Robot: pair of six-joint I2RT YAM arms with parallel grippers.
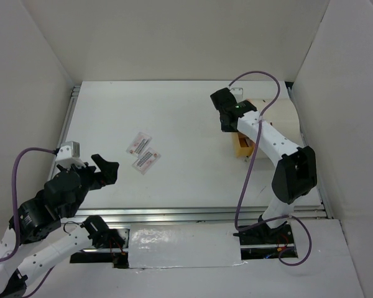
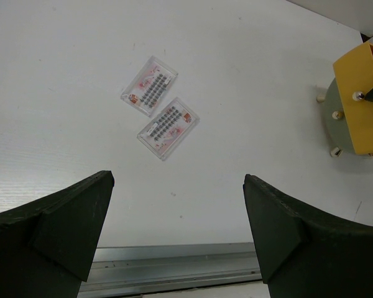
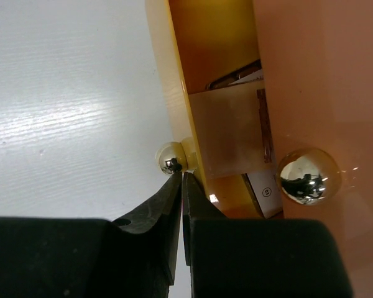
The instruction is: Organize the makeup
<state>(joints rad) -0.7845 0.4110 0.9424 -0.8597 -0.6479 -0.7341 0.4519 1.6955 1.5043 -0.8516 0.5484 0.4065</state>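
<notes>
Two white pink-printed packets lie side by side on the table, one [image 1: 140, 143] behind the other [image 1: 147, 161]; they also show in the left wrist view, far packet [image 2: 149, 85] and near packet [image 2: 168, 127]. My left gripper [image 1: 105, 169] is open and empty, hovering near the front rail, short of the packets [image 2: 179, 205]. My right gripper [image 3: 182, 177] is shut, its tips touching the chrome knob [image 3: 172, 158] of the pulled-out yellow drawer [image 3: 174, 74]. A white packet corner [image 3: 261, 189] shows inside the drawer. Palettes and sticks are not in view.
The white cylinder organizer [image 1: 280, 118] stands at the right, its orange drawer [image 1: 242, 146] sticking out toward the middle. A second chrome knob [image 3: 304, 175] sits on the pink drawer front. A metal rail [image 2: 174, 261] runs along the near table edge.
</notes>
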